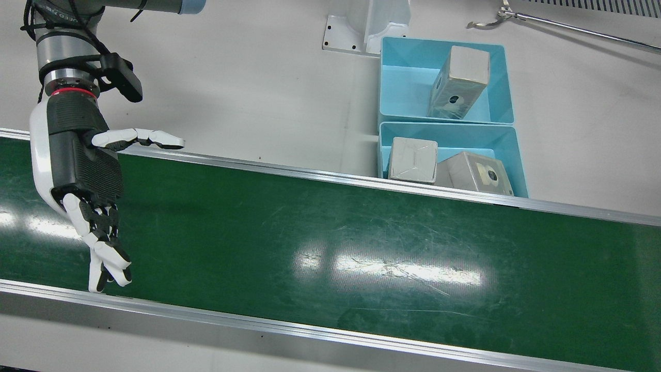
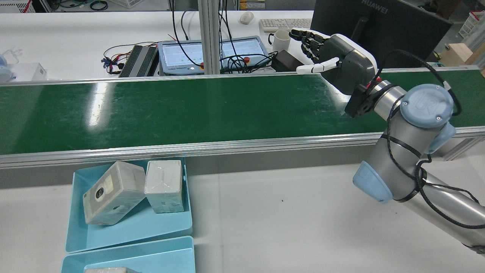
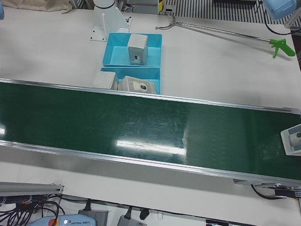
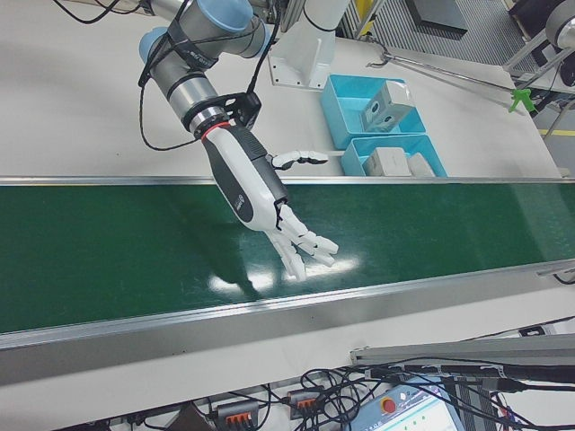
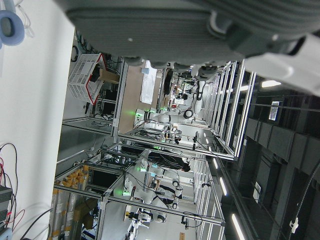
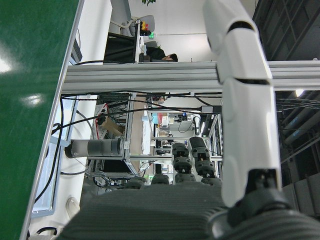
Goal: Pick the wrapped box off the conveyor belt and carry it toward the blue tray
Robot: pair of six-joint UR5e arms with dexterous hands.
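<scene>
A wrapped box (image 3: pixel 292 139) lies on the green conveyor belt (image 3: pixel 141 127) at the far right edge of the left-front view, partly cut off. My right hand (image 1: pixel 85 170) is open and empty, fingers spread, hovering over the belt's other end; it also shows in the rear view (image 2: pixel 337 62) and the right-front view (image 4: pixel 256 193). Two blue trays (image 1: pixel 405 88) (image 1: pixel 449 132) stand side by side against the belt's rail. The far one holds one wrapped box (image 1: pixel 459 82), the near one two (image 1: pixel 413 160) (image 1: pixel 475 173). Only the left hand's palm (image 5: pixel 175 25) shows.
A long grabber tool (image 3: pixel 221 32) with a green handle lies on the white table behind the trays. A white pedestal base (image 1: pixel 366 26) stands beside the far tray. Beyond the belt in the rear view are a monitor (image 2: pixel 379 22), a keyboard and a mug (image 2: pixel 280 40).
</scene>
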